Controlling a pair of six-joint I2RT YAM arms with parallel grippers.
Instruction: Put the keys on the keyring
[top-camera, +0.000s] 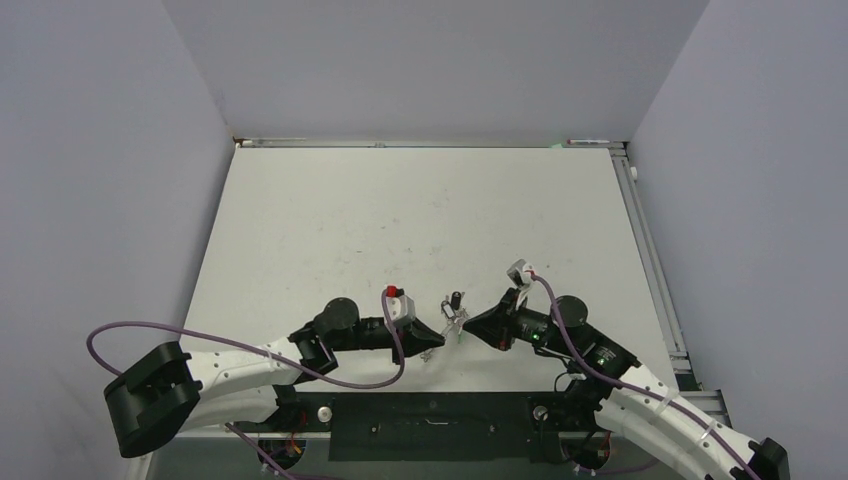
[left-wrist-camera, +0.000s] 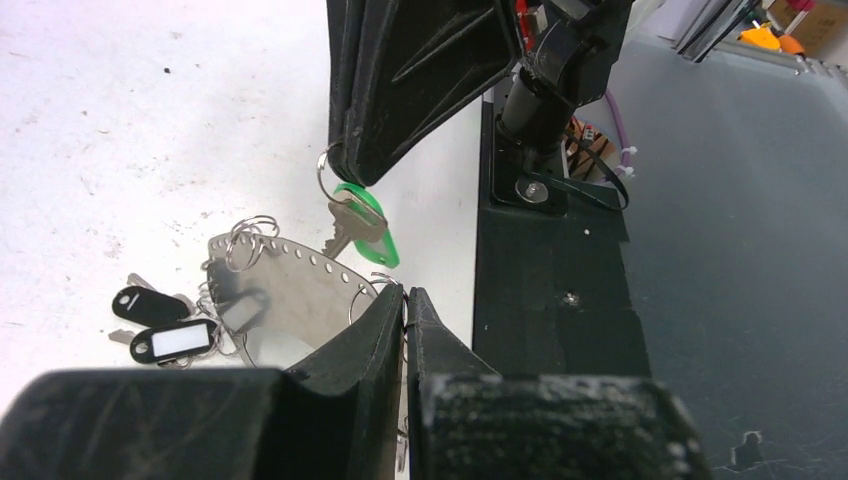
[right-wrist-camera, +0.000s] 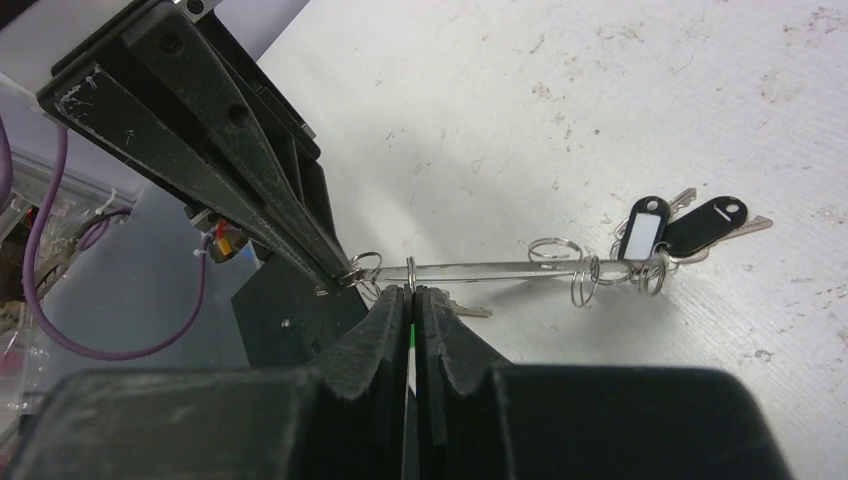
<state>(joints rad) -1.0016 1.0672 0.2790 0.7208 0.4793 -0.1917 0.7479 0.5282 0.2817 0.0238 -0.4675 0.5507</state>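
Silver, hole-dotted keyring (left-wrist-camera: 290, 275), green-headed key (left-wrist-camera: 374, 216), black-headed keys (left-wrist-camera: 148, 303) (one white-labelled), purple cable (top-camera: 135, 324), scuffed white table (left-wrist-camera: 120, 100)

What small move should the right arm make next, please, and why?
Probably ease the right gripper slightly toward the keyring: it pinches the green key, which hangs beside the keyring, seemingly not yet on it, while the left gripper grips the keyring's edge.
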